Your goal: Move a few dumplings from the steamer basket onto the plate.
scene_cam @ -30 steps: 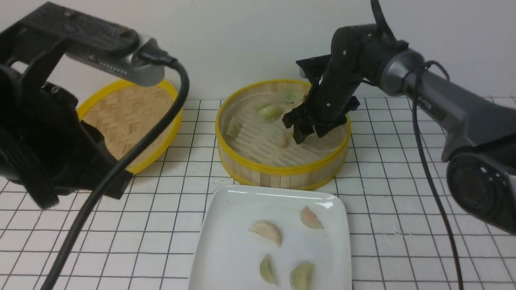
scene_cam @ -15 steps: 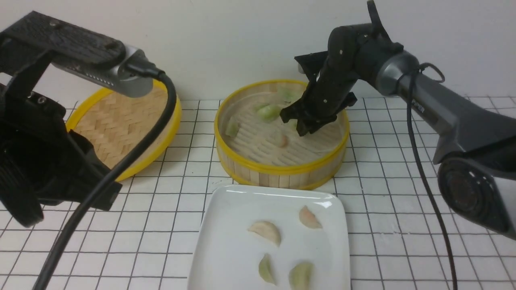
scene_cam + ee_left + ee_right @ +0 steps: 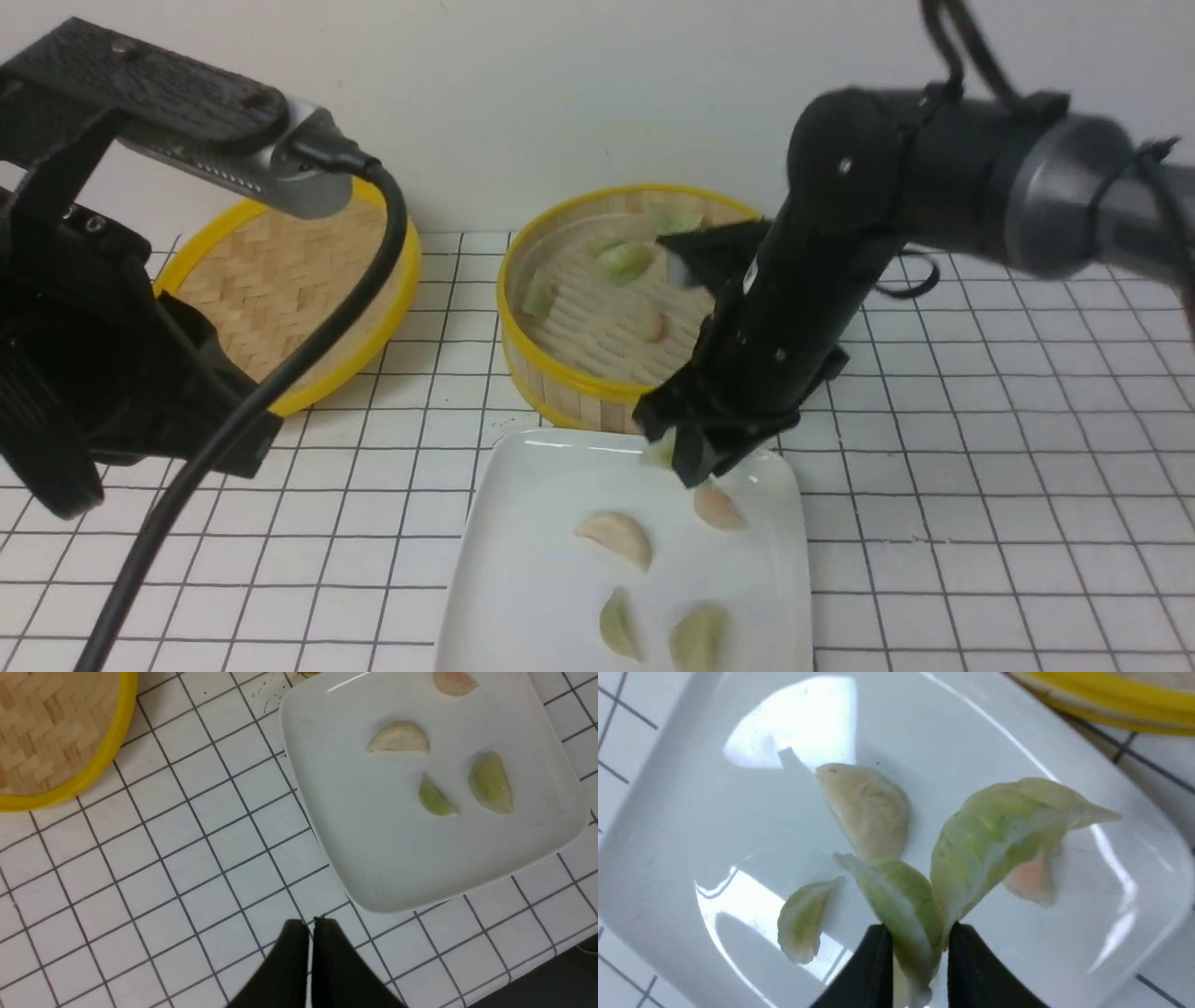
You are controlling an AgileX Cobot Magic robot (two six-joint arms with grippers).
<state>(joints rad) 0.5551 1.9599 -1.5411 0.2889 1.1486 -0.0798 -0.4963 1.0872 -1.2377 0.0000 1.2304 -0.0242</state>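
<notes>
My right gripper is shut on two pale green dumplings and holds them just above the far edge of the white plate. The held dumplings show as a small green bit at the fingertips. Several dumplings lie on the plate: a cream one, a pinkish one and two green ones. The steamer basket behind the plate holds several more, among them a green one. My left gripper is shut and empty, over the tiles near the plate's corner.
The flat woven lid with a yellow rim lies at the back left, behind my left arm. The right arm covers the basket's right side. The surface is white tile with a dark grid. A wall stands close behind the basket.
My right gripper has lifted out of the steamer basket and come forward and down to the plate's far edge, with two green dumplings in it. The left arm has barely moved.
</notes>
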